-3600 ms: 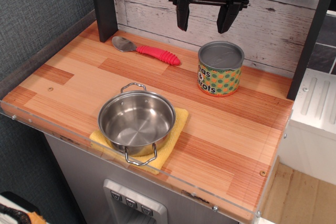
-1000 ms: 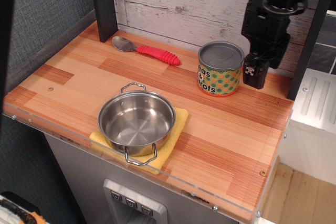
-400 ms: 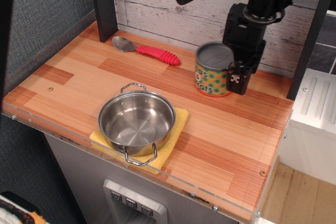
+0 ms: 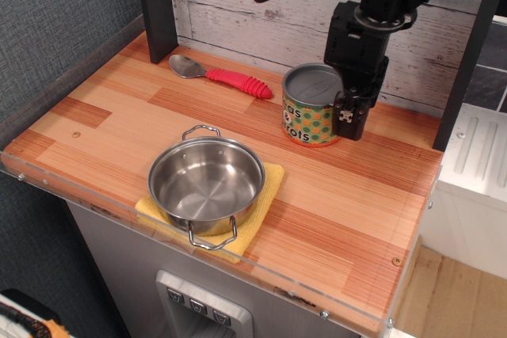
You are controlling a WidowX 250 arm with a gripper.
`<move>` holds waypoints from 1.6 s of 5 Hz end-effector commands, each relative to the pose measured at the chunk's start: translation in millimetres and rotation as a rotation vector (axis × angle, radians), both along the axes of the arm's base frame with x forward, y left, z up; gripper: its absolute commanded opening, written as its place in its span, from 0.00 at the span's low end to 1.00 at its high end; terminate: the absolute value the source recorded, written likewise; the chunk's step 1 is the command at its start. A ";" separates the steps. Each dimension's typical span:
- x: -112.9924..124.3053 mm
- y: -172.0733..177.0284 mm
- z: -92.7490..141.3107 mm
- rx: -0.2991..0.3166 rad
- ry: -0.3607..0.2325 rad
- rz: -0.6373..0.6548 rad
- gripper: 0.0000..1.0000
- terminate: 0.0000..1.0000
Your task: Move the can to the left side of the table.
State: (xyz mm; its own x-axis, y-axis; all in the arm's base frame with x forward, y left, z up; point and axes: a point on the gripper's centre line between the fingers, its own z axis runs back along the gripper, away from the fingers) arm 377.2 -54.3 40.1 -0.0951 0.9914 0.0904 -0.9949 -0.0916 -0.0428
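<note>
The gripper (image 4: 349, 120) hangs in the upper right of the frame, its black body pressed against the right side of the can (image 4: 310, 106). Only one finger shows, reaching down to the table (image 4: 341, 187); whether the claw is spread or pinched cannot be told, since its other side is hidden. The arm above is cut off by the top edge, with a black cable looping beside it.

The can stands upright right of center toward the back wall, its grey lid recessed, its orange-yellow label dotted green with dark lettering partly readable. Its right flank is covered by the gripper.

To the upper left lies a spoon (image 4: 222, 74) with a red ribbed handle, near the can. At lower center a steel pot (image 4: 206, 182) sits on a yellow cloth (image 4: 266, 191), well apart from the can.
</note>
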 end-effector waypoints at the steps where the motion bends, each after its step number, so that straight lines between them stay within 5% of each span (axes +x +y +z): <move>1: 7.7 17.8 31.7 0.023 -0.075 0.014 1.00 0.00; 8: -18.4 71.5 39.4 0.073 -0.085 0.081 1.00 0.00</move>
State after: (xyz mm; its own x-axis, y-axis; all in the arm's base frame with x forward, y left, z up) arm 351.4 11.9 54.0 -0.1671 0.9724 0.1631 -0.9852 -0.1581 -0.0669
